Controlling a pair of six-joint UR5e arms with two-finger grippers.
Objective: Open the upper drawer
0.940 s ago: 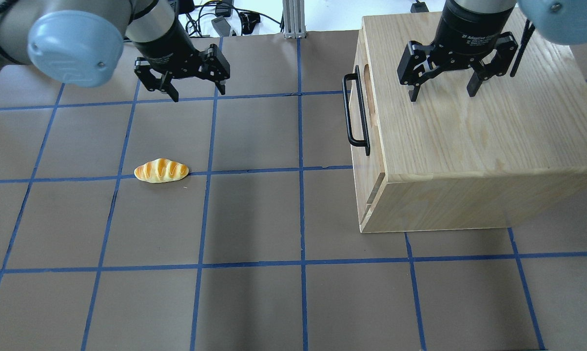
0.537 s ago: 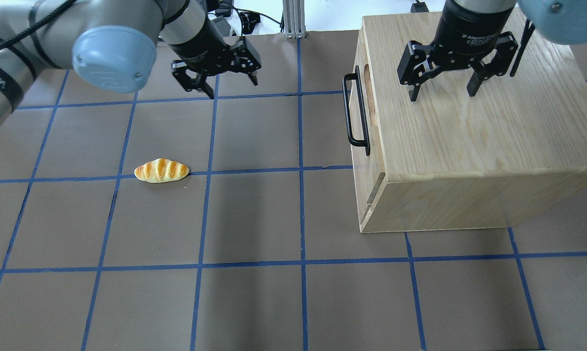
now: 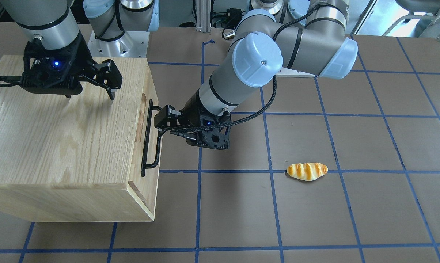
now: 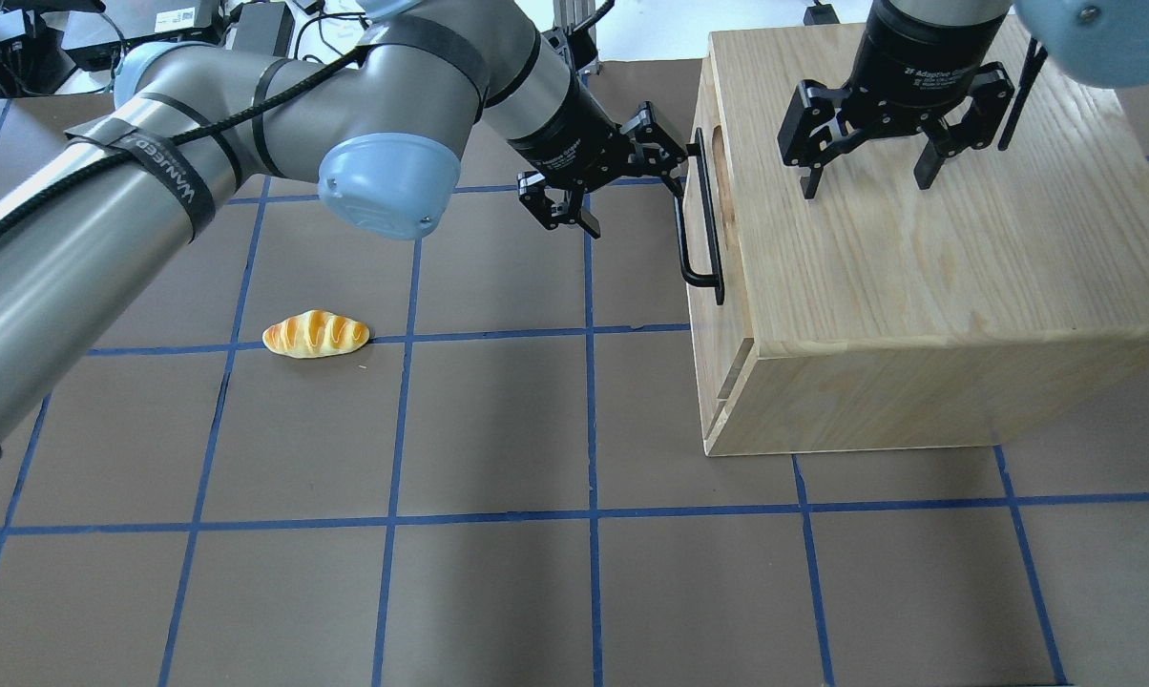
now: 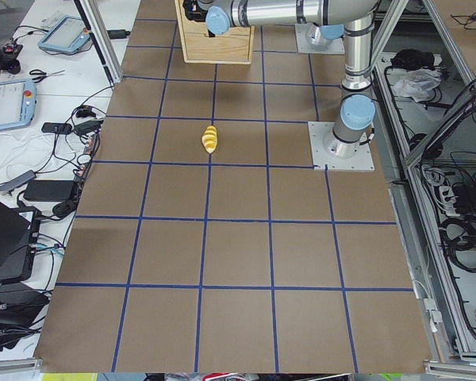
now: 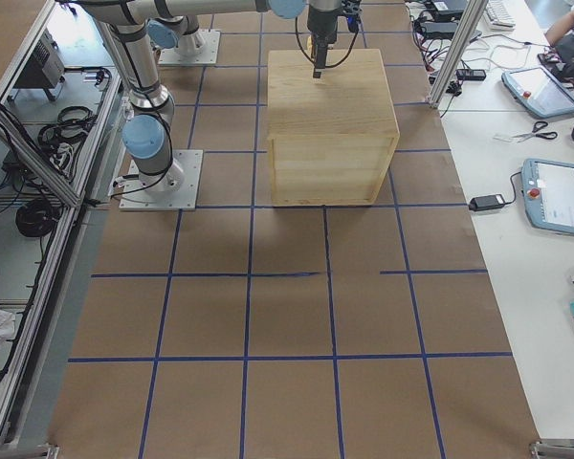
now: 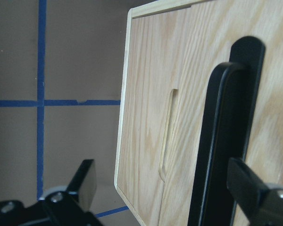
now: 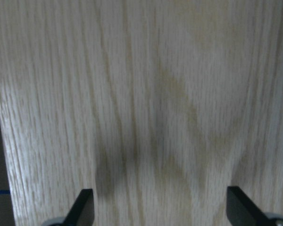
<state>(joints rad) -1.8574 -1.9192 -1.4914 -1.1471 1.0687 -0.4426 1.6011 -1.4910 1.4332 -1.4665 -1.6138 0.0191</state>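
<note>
The oak cabinet (image 4: 918, 286) stood beneath the right gripper (image 4: 866, 186), which was spread wide and empty, while its closed upper drawer (image 7: 146, 94) faced the left gripper (image 4: 632, 186), also wide open and empty, with the black bar handle (image 4: 699, 229) just ahead between its fingers (image 7: 85, 183) and a bread roll (image 4: 317, 334) well apart from both.

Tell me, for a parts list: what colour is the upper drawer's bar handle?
Black. The long metal bar handle shows best in the overhead exterior view.

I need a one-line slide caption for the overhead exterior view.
Open left gripper at the black handle of the upper drawer; open right gripper over the cabinet top.
</note>
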